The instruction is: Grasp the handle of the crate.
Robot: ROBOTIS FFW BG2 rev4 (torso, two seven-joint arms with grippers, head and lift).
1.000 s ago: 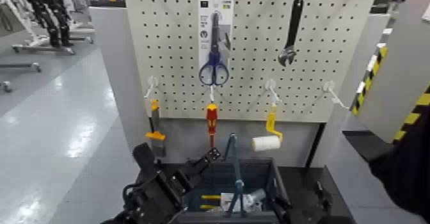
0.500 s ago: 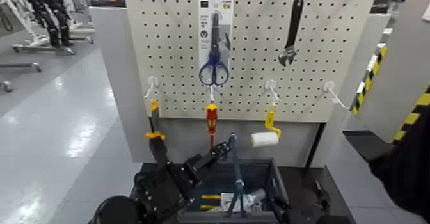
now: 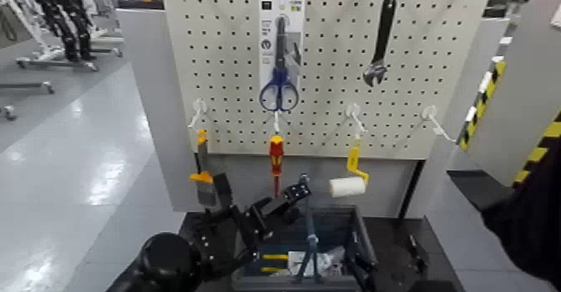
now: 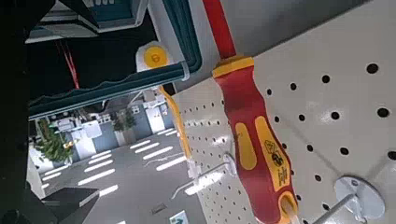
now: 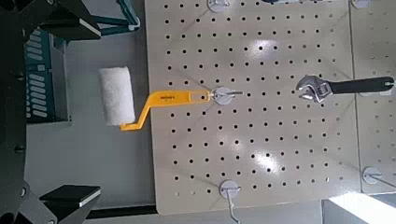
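The dark blue-grey crate stands on the floor below the pegboard. Its handle stands upright over the middle. My left gripper is open, right beside the top of the handle on its left, and holds nothing. The left wrist view shows a stretch of the handle bar close by, with the red-and-yellow screwdriver to the right of it. My right gripper is low beside the crate's right side, open and empty. The crate's slatted wall shows in the right wrist view.
The white pegboard carries blue scissors, a black wrench, the screwdriver, a paint roller and a yellow-handled tool. Loose tools lie in the crate. A dark sleeve is at right.
My left gripper has moved up and to the right, from beside the crate's left wall to the top of the handle. The right gripper has hardly moved.
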